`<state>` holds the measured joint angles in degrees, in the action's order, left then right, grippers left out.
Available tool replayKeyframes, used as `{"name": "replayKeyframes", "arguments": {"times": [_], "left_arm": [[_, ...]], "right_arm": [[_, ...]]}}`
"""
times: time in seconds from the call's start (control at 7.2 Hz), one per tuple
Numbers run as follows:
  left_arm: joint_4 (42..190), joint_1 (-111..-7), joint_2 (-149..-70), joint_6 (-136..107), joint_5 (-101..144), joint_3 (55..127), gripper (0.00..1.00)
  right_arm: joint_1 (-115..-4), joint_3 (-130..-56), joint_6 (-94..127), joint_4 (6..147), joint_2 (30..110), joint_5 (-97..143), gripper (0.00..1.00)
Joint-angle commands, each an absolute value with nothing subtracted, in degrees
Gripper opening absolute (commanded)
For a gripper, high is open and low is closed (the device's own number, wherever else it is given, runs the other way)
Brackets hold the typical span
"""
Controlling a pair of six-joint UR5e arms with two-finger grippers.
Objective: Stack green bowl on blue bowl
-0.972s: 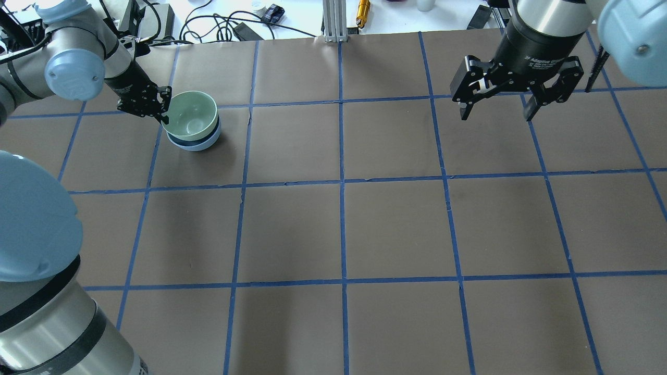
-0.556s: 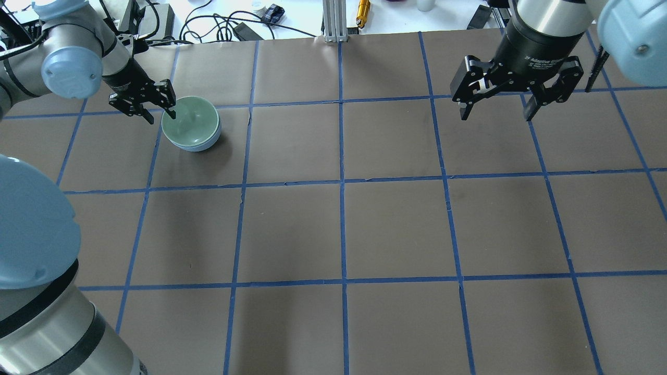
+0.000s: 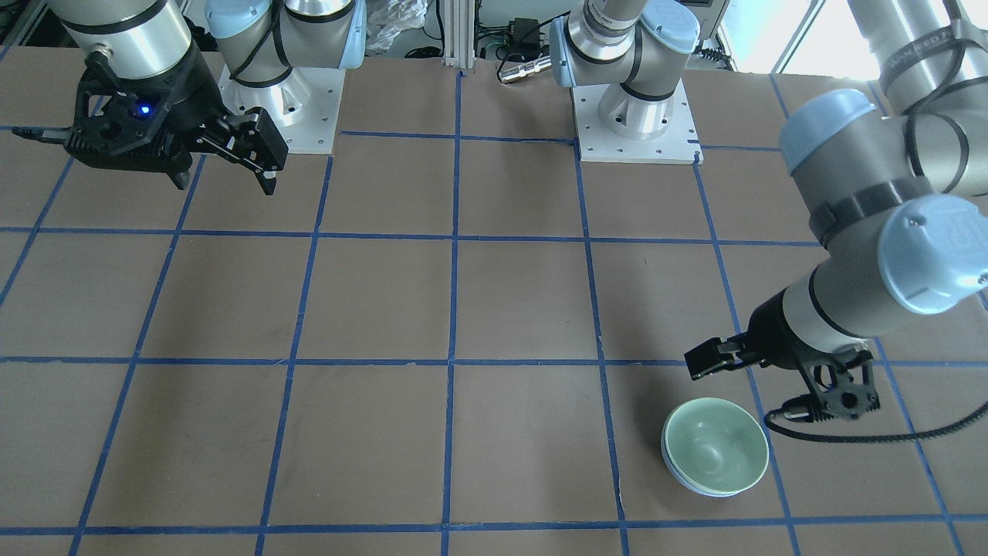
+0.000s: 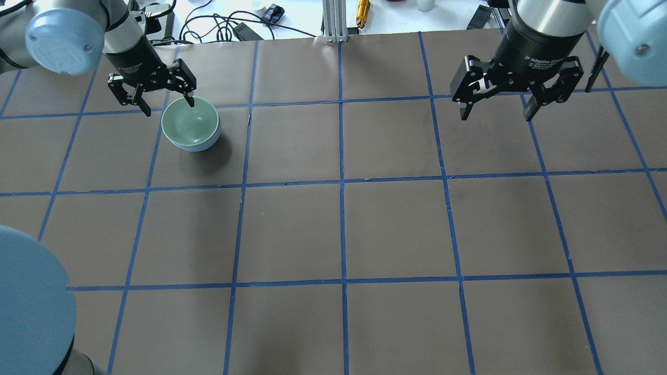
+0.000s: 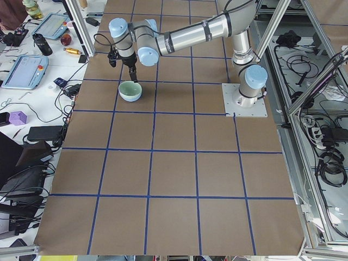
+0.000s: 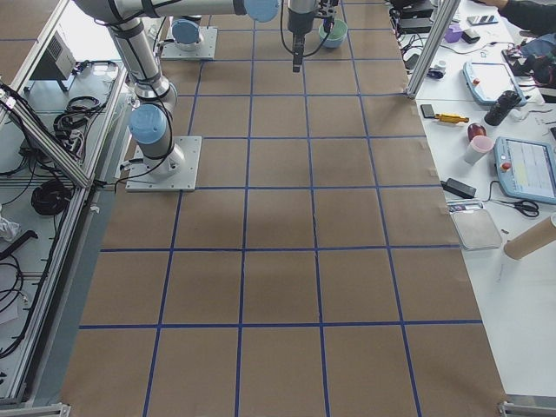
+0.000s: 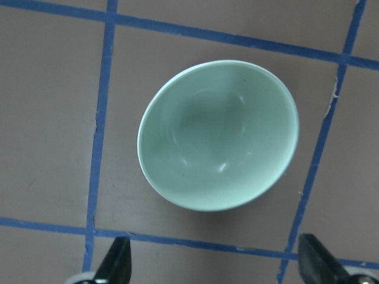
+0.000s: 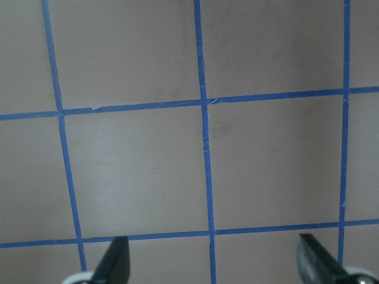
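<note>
Left gripper (image 4: 170,108), overhead view: jaws spread wide and empty; it hangs over the far left edge of the green bowl (image 4: 190,124). One fingertip overlaps the rim in the picture, with no grasp on it.
Green bowl, overhead view: upright, nested in the blue bowl (image 4: 197,148), which shows only as a thin crescent under the green rim. The pair stands on the table (image 4: 396,224), far side, robot's left, inside one square of the blue tape grid (image 4: 342,182).
Right gripper (image 4: 495,117), overhead view: jaws spread wide, empty, above bare table, well apart from the bowls.
Front-facing view: left gripper sits above the table on the robot's side of the stack, fingers apart and clear of the green rim. A pale blue edge shows beneath the green bowl.
Left side view: left gripper points down just above the stack.
Right side view: bowls small at the far end, just beside the right gripper; detail too small to tell.
Left wrist view: both fingertips at the bottom corners, wide apart, nothing between them. The green bowl lies whole ahead of them, untouched, and hides the blue bowl.
Right wrist view: fingertips at the bottom corners, wide apart; only table and tape lines below.
</note>
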<state>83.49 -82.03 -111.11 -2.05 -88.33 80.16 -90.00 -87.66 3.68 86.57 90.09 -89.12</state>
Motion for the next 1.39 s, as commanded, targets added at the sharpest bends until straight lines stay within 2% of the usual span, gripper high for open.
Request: {"name": "replayKeyframes", "arguments": {"times": [0.0, 0.56, 1.25], "left_arm": [[90.0, -86.8, -102.6, -3.6, -88.0, 81.6, 1.0], [93.2, -88.7, -93.4, -3.2, -87.9, 85.2, 1.0], [92.2, -91.2, -90.6, -1.9, -90.4, 86.5, 1.0]], "right_arm": [[-90.0, -87.7, 3.7, 86.7, 90.1, -89.1, 1.0], [-90.0, -87.7, 3.6, 86.7, 90.1, -89.1, 1.0], [-90.0, -87.6, 3.6, 86.6, 90.1, -89.1, 1.0]]}}
